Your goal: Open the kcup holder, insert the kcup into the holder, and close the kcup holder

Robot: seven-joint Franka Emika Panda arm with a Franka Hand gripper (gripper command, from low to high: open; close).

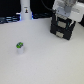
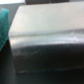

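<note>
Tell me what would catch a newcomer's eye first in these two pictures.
The tiny kcup with its green top stands alone on the pale table, toward the exterior view's left. At the exterior view's upper right, the gripper hangs right at the top of the black kcup holder; whether its fingers touch it is unclear. The wrist view is filled by a blurred silver and dark boxy surface, probably that holder.

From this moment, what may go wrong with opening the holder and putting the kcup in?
1. The gripper hangs over the kcup holder; the wrist view shows a blurred silver and dark surface, so it may miss the drawer front.
2. Pulling might drag the whole holder across the table instead of sliding the tray out.
3. The kcup is small and stands alone, far from the holder; a poor grasp may tip it.
</note>
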